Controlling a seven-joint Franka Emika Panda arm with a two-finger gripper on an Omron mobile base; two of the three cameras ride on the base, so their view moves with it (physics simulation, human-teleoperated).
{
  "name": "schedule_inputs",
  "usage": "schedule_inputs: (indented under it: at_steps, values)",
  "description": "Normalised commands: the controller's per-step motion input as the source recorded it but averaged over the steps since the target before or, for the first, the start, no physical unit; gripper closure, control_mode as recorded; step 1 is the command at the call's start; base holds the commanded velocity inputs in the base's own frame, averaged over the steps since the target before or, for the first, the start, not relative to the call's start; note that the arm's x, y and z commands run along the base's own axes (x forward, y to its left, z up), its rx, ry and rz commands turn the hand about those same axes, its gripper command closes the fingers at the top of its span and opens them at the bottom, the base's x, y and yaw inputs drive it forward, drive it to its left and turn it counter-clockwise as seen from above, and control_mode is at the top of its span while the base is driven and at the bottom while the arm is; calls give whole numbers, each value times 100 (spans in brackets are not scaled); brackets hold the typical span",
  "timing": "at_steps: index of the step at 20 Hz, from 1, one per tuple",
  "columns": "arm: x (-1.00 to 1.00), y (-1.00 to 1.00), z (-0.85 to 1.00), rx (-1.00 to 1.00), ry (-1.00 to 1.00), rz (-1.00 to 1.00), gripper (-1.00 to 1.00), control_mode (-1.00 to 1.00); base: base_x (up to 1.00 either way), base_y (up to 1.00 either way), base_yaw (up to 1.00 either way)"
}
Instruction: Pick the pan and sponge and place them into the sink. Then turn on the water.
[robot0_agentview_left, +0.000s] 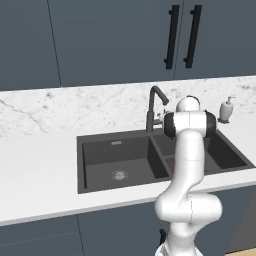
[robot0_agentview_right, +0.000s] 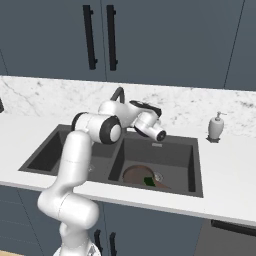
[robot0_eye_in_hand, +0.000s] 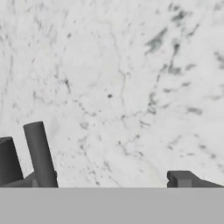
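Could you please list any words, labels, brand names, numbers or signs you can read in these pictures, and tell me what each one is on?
None: no readable text anywhere.
The soap dispenser is plain white, with no label.
The faucet and the sink carry no marking.
The pan and the sponge show no print.

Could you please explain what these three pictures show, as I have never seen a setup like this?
It is a simulated kitchen with a white robot arm. Two pictures come from cameras behind the arm, left and right; the third looks along its hand at the marble wall. The double sink sits in a white counter. The pan and the sponge lie in one basin. The gripper reaches beside the faucet; it appears to hold nothing. A soap dispenser stands nearby.
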Motion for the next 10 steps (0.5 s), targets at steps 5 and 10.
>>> schedule_inputs:
  at_steps: [5, 10]
  values:
    - [11, -3, 0, 0, 1, 0, 100, -100, 0, 0, 0]
    - [0, -28, 3, 6, 0, -1, 100, -100, 0, 0, 0]
